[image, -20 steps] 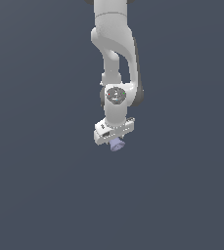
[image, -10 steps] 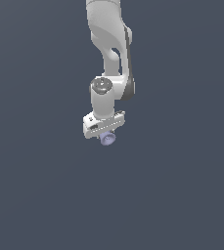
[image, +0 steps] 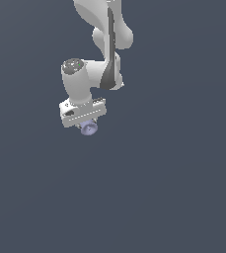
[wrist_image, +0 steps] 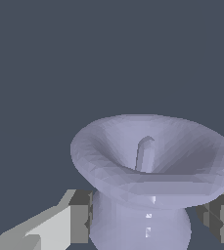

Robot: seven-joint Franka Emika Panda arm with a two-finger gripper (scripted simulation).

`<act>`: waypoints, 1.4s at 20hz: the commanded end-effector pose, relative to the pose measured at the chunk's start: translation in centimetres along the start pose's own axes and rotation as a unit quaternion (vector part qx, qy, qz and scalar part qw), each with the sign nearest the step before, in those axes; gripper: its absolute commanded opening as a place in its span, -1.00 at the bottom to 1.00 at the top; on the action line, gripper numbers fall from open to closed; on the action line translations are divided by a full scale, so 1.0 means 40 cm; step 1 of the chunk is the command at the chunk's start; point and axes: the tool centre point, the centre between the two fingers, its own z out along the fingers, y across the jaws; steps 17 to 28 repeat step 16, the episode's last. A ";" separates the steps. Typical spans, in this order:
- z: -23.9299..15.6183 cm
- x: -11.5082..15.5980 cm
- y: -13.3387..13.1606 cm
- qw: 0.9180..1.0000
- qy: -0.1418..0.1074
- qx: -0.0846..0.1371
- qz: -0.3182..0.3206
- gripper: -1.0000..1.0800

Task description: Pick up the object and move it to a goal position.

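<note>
Now the fingers (wrist_image: 147, 224) pinch the spool's (wrist_image: 150, 166) narrow waist amid open space.

We are in a simulated test scene, not a real room. The background is one flat, even slate-grey field in both views, with no floor edge, walls or furniture to be made out. We note the faceted, untextured surfaces of the white arm (image: 102, 49) and the coarse polygon shading on the lavender spool (wrist_image: 150, 171), both typical of rendered models.
</note>
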 end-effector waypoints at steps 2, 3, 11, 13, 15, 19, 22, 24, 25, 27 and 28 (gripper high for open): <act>-0.039 -0.051 0.050 1.000 0.000 0.000 -0.001 -1.00; -0.048 -0.063 0.063 1.000 0.000 0.000 -0.001 -1.00; -0.091 -0.117 0.122 1.000 0.000 0.001 -0.001 -1.00; -0.093 -0.118 0.126 1.000 0.000 0.000 -0.001 -1.00; -0.092 -0.116 0.126 1.000 -0.001 0.000 -0.001 -1.00; -0.092 -0.115 0.125 1.000 -0.001 0.000 -0.001 -1.00; -0.092 -0.115 0.125 1.000 -0.001 0.000 -0.001 -1.00; -0.092 -0.115 0.125 1.000 -0.001 0.000 -0.001 -1.00; -0.092 -0.115 0.125 1.000 -0.001 0.000 -0.001 -1.00; -0.092 -0.115 0.125 1.000 -0.001 0.000 -0.001 -1.00; -0.092 -0.115 0.125 1.000 -0.001 0.000 -0.001 -1.00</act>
